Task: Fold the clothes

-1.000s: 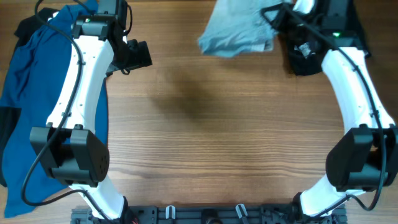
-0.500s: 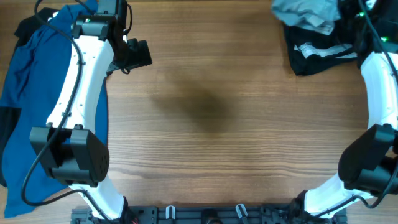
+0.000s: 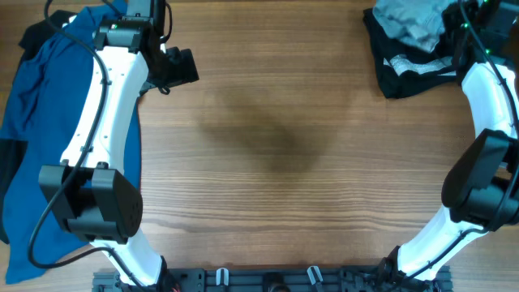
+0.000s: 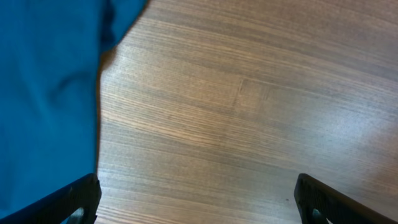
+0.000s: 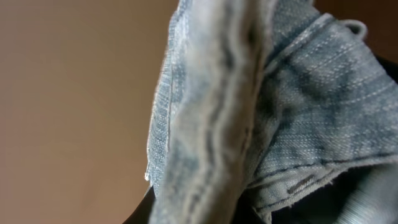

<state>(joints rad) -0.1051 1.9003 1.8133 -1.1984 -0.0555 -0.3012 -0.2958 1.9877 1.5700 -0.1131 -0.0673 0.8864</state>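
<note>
The denim shorts (image 3: 409,20) hang from the right gripper over the black garments (image 3: 405,75) at the wooden table's (image 3: 268,162) far right corner. They are best laid on the black garments and released. The right gripper (image 3: 456,26) is partly masked by denim, but it is nearly closed on them. The left gripper (image 4: 199,202) is held apart beside the blue shirt (image 3: 40,97).

No writing can be read in any view; the black garment (image 3: 397,81) carries a white strip (image 3: 415,64) with dark marks along it, lying just below the pale denim shorts (image 3: 409,20) held over that garment's upper part; the marks are too small to make out as letters or numbers; the denim seen close in the right wrist view shows only seams and stitching, no legible tag.
</note>
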